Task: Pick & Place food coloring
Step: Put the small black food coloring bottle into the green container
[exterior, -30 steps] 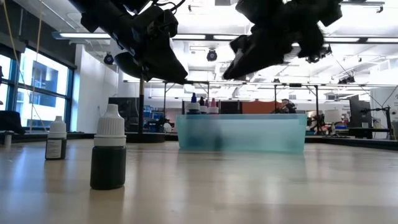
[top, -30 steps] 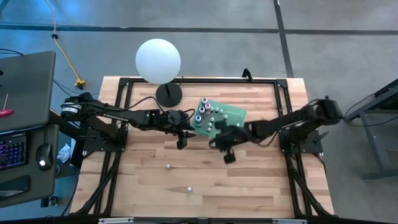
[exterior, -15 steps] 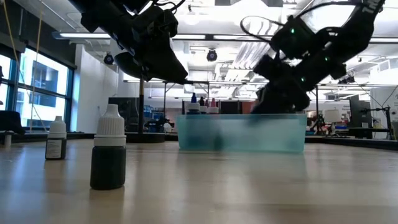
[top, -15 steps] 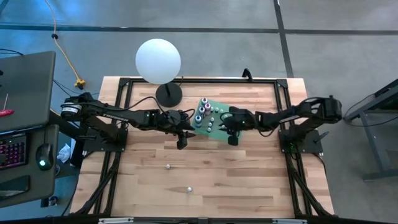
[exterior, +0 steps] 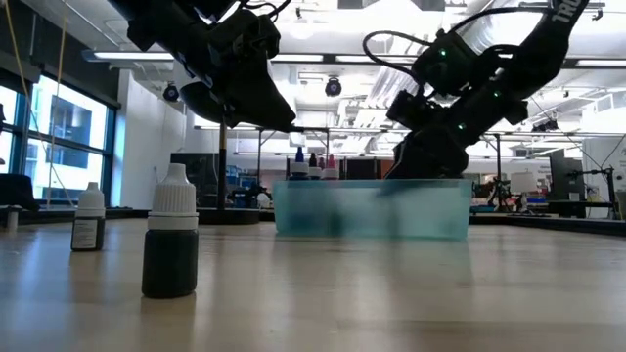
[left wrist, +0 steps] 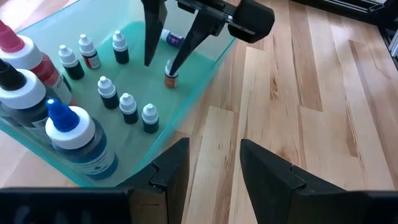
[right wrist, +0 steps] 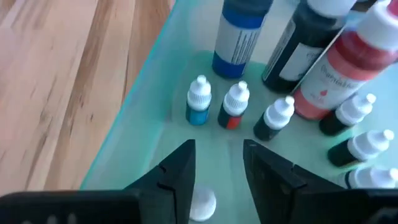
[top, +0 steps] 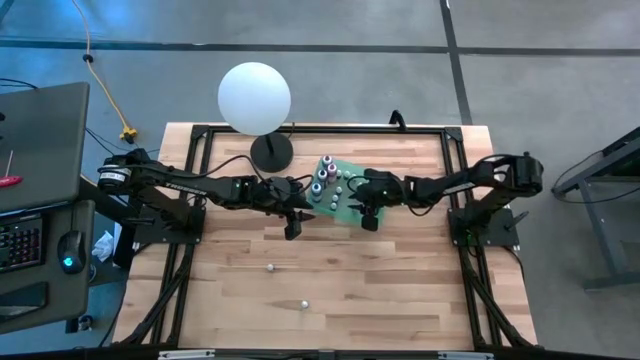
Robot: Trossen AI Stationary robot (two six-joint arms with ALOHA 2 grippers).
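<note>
While the left gripper (top: pixel 292 222) hangs with its fingers spread and nothing between them, just off the tray's (top: pixel 368 179) 8 o'clock corner, the placing step belongs to the right arm. On the open boards toward 6 o'clock two small bottles wait, one (top: pixel 270 267) nearer the arms and another (top: pixel 305 304) closer to the table's (top: pixel 420 290) front edge; the low view shows them upright, a dark one (exterior: pixel 170 235) close by and a paler one (exterior: pixel 88 218) farther off.

Inside the tray the rest of the food coloring stands upright: big bottles (left wrist: pixel 73 134) with blue, red and dark tops at one end, small white-capped ones (left wrist: pixel 127 107) in loose rows across the floor.

Over the tray's 4 o'clock side sits the right gripper (left wrist: pixel 163 61), lowered inside the wall, fingers parted and straddling a small orange-labelled bottle (left wrist: pixel 170 76) that stands on the tray floor. The fingers look clear of it, so I judge this a release just made.

Next the right arm should rise straight up, fingers apart, until clear of the caps and the wall, then back off to the tray's right edge. Room is tight inside: another small bottle (left wrist: pixel 172 39) lies on its side just behind the fingers, and the rows stand near. The boards at 5 and 6 o'clock are roomy.
</note>
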